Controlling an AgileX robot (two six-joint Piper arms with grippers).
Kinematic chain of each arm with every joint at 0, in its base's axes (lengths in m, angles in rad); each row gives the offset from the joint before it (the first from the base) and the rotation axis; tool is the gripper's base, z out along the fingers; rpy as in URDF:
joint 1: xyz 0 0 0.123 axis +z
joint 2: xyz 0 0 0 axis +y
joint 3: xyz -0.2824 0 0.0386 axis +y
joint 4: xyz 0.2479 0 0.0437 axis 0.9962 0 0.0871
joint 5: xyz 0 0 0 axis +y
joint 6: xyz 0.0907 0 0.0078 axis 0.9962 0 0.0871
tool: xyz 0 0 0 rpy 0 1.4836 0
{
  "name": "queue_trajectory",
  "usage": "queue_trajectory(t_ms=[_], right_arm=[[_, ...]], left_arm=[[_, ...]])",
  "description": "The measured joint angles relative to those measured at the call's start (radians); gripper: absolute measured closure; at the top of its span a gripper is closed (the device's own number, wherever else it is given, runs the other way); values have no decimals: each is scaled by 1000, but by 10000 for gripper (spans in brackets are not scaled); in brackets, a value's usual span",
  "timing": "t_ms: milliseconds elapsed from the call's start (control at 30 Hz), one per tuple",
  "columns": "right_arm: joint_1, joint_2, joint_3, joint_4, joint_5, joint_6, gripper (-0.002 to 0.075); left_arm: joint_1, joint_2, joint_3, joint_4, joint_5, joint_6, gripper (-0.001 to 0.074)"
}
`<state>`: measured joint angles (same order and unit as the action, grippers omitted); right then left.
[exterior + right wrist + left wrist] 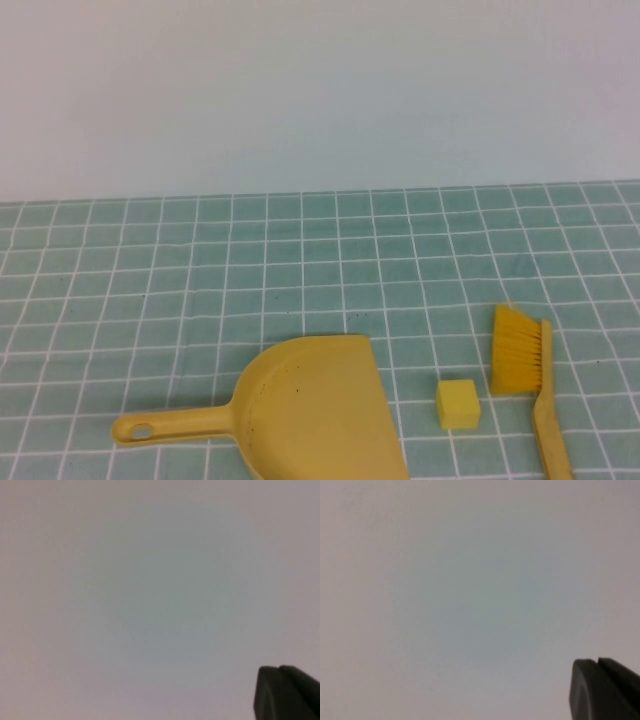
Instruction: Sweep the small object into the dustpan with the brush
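A: Nearest the robot, what lies on the green tiled table?

B: A yellow plastic dustpan with its handle pointing to the robot's left, a small yellow cube just beside the pan's right edge, and a yellow plastic brush right of the cube, bristles pointing left. All three sit apart, untouched.

A: And the grippers?

B: The high view shows neither arm. Each wrist view shows only a dark piece of the left gripper or right gripper against the blank wall beyond the table; both are closed.

A: Risks?

B: I'd judge the pan could slide if unheld, and a hard sweep could knock the light cube past the pan's mouth.
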<state>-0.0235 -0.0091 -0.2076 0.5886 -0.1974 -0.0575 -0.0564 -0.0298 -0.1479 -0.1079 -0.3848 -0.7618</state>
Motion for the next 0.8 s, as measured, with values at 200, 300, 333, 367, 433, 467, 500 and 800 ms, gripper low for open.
queue_trajectory(t_ms=[200,300,333,367,433,467,500,800], right_arm=[[0,62,-211,-7,8,-129,727],[0,153,-335,-11,67,-174,727],[0,190,-379,-13,105,-183,727],[0,229,-426,-13,151,-187,727],[0,300,-508,-15,241,-194,727],[0,340,-551,-17,291,-201,727],[0,378,-583,-19,338,-208,727],[0,573,-687,-30,400,-386,727]], left_arm=[[0,34,-209,232,208,18,735],[0,109,-339,311,297,22,735],[0,141,-383,343,316,22,735],[0,168,-419,365,329,22,735],[0,238,-507,403,366,22,735],[0,267,-540,403,385,22,735],[0,303,-579,403,406,22,735],[0,553,-735,289,768,130,735]])
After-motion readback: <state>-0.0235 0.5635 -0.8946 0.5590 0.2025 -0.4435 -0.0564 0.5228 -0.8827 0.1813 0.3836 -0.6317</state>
